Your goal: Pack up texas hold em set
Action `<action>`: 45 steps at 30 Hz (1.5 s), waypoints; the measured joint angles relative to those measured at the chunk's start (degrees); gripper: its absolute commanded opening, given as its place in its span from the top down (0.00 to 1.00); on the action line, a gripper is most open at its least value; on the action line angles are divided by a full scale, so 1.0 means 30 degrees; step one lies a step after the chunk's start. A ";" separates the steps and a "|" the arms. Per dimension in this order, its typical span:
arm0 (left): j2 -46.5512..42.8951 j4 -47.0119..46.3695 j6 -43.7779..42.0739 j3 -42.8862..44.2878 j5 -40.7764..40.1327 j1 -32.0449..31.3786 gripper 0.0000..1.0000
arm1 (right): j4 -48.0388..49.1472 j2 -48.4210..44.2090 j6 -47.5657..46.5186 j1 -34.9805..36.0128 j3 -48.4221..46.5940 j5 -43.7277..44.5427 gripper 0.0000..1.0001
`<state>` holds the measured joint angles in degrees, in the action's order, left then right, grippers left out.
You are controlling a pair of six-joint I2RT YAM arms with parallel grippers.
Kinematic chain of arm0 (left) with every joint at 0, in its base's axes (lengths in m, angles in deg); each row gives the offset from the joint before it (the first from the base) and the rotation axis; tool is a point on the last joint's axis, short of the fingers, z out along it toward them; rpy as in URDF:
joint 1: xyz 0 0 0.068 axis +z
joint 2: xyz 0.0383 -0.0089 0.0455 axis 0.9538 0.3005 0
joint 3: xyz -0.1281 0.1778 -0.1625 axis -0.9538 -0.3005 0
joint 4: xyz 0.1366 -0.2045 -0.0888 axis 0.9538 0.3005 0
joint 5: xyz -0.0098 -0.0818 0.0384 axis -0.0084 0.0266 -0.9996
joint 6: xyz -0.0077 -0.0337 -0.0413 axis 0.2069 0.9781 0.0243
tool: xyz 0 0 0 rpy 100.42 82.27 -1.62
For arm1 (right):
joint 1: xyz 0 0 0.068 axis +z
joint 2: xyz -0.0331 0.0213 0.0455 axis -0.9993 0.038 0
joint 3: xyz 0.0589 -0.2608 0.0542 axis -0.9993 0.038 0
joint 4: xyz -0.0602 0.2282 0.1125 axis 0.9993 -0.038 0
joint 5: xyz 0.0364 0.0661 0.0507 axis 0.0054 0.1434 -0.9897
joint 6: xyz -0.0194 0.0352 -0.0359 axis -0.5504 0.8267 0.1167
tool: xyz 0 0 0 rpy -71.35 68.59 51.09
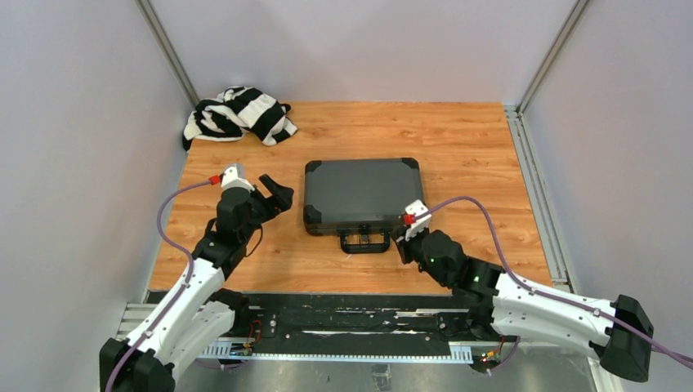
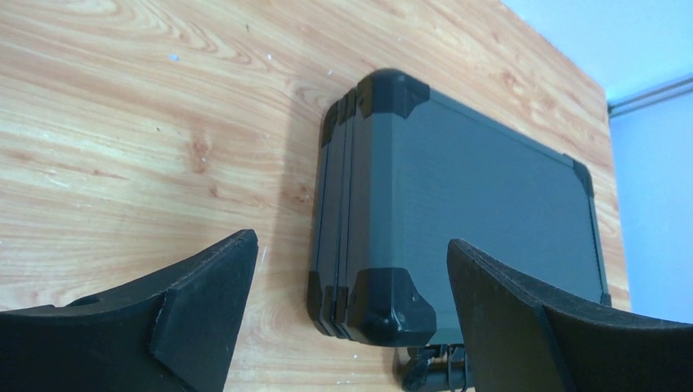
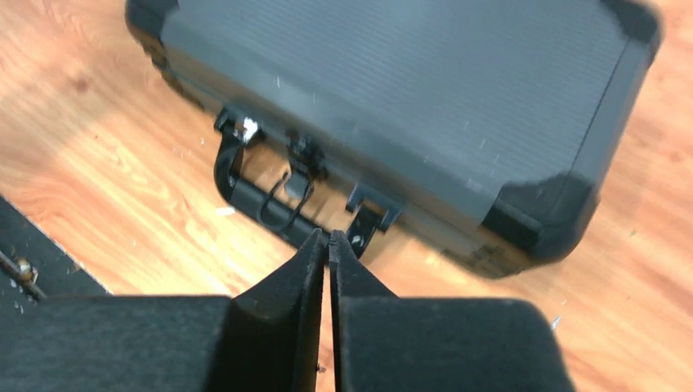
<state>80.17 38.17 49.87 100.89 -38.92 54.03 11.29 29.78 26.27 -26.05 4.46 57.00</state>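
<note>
The texas hold em set shows only as its black hard case (image 1: 364, 192), lying flat and closed mid-table with its handle (image 1: 364, 242) facing the arms. Chips, cards and discs are out of view. My left gripper (image 1: 279, 194) hovers just left of the case, open, with nothing between its fingers. In the left wrist view the case (image 2: 474, 180) fills the middle and its near corner sits between my left gripper's (image 2: 350, 242) spread fingers. My right gripper (image 1: 403, 245) is at the case's front right, shut and empty. In the right wrist view my right gripper (image 3: 329, 237) points at the handle (image 3: 261, 200) and a latch (image 3: 372, 216).
A black-and-white striped cloth (image 1: 241, 113) lies crumpled at the table's back left corner. Grey walls close the table on the left, back and right. A black rail (image 1: 343, 314) with the arm bases runs along the near edge.
</note>
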 measured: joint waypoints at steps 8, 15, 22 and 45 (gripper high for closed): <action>0.1297 -0.0372 0.0029 0.0000 0.0124 -0.0998 0.08 | 0.2769 0.5093 -0.1530 -0.3366 -0.5413 -0.2171 0.99; 0.2747 -0.0794 -0.0780 0.0401 0.0568 -0.1800 0.04 | 0.9085 1.1876 0.0393 -0.4998 -0.3067 -0.3818 0.99; 0.6331 -0.1996 -0.1603 0.3206 0.1727 -0.4255 0.03 | 1.4885 1.3158 0.2586 -0.5085 -0.1027 -0.4575 0.99; 1.3449 -1.0302 -0.1107 0.3191 0.4721 -0.5173 0.02 | 0.5435 0.5064 0.2033 -0.2375 0.2164 -0.6368 0.87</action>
<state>120.52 7.27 46.55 110.47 -24.76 38.51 27.59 44.97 32.36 -33.17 10.95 37.90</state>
